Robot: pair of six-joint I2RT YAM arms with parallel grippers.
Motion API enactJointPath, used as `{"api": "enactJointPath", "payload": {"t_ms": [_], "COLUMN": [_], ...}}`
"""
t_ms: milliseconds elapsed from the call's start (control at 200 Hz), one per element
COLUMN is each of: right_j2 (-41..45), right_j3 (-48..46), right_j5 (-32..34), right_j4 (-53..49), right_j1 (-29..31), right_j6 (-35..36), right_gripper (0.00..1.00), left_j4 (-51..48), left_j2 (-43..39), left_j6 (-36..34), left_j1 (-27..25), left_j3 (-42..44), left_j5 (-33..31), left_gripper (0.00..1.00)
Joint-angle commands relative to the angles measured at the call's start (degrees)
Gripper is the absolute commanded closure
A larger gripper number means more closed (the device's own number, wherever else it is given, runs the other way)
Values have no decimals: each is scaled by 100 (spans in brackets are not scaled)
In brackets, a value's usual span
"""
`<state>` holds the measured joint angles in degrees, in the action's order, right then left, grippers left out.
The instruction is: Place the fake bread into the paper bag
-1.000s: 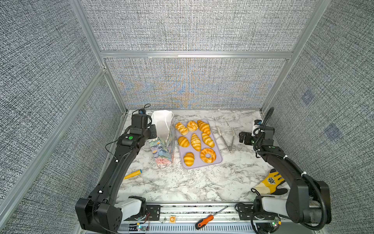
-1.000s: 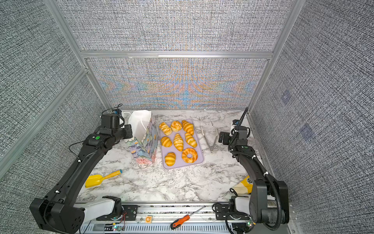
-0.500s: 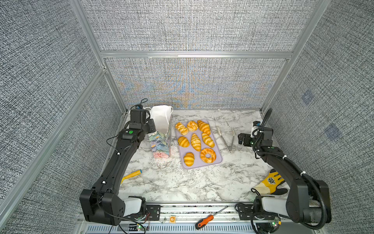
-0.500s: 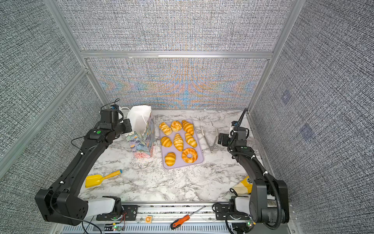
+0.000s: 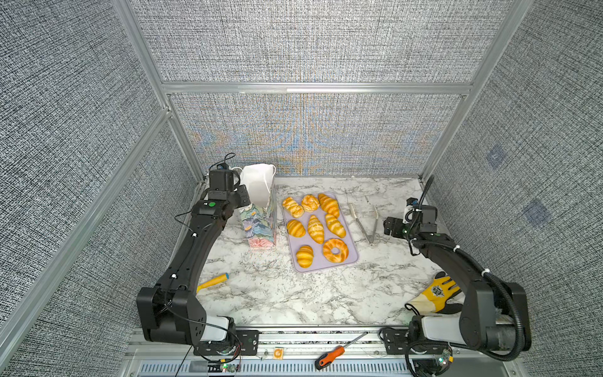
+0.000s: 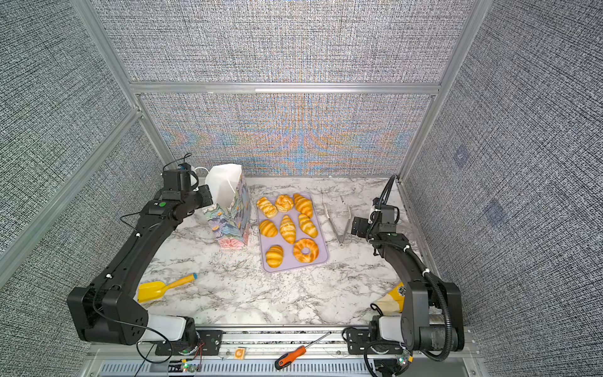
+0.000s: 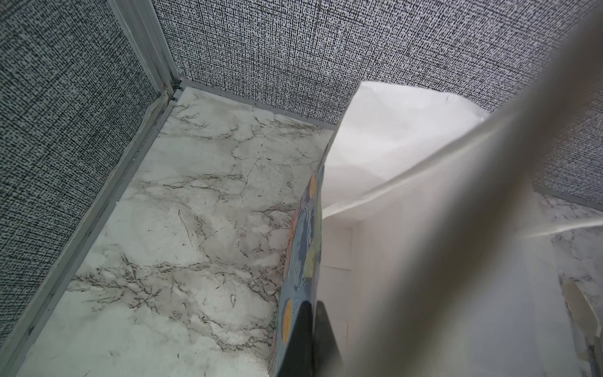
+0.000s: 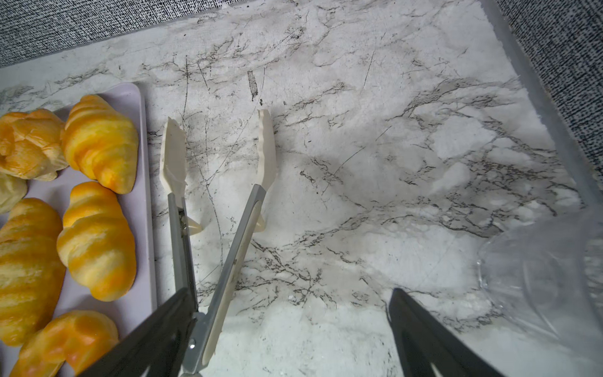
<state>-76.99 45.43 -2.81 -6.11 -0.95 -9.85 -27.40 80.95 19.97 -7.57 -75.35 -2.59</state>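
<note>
While your left gripper (image 7: 310, 339) pinches the paper bag (image 5: 259, 225) rim, likely propping it open, your right gripper (image 8: 293, 293) gapes wide at the tongs (image 8: 228, 235), 3 o'clock of the bread (image 5: 316, 228).

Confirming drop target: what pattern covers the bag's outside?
Tall paper bag: pastel floral print, best in a top view.

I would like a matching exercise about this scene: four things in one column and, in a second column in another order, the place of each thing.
Things:
1. paper bag
2. fake bread
3. tongs
4. screwdriver

Places, as both top views show them:
a. lying on the marble table, right of the lilac tray
b. on the metal rail at the front
c. on the lilac tray
d. standing left of the lilac tray

Pairs: 1-d, 2-c, 3-a, 4-b.
</note>
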Motion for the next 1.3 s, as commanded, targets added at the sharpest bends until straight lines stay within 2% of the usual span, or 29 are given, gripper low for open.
{"api": "enactJointPath", "payload": {"t_ms": [0,325,535,795,875,1011,1216,1296], "right_j2": [-75,-342,-583,-1091,-1323,-1626,-1809,-1923], "right_j3": [37,187,373,976,1236,1493,1700,1809], "right_j5": [0,-66,-7,499,704,813,1173,1239], "right_j4": [-24,-100,-221,-682,-969,-1177,-1337,-1453], "right_j1": [8,24,159,540,670,783,1008,1063], "right_j6": [-104,-148,-245,-490,-523,-609,-672,-709], "right_gripper": [6,11,16,25,28,35,36,36], "left_j4": [182,145,288,252,334,586,809,1017], "left_j2": [110,241,142,-50,-214,-625,-1319,-1664], "left_j6": [69,64,70,25,20,-123,-272,-244], "left_j1": [28,89,106,115,116,116,104,95], "left_j3": [-116,-169,9,111,231,534,977,1253], "left_j5": [149,238,321,147,15,-40,-241,-322], "left_gripper": [100,100,75,29,19,11,1,1]}}
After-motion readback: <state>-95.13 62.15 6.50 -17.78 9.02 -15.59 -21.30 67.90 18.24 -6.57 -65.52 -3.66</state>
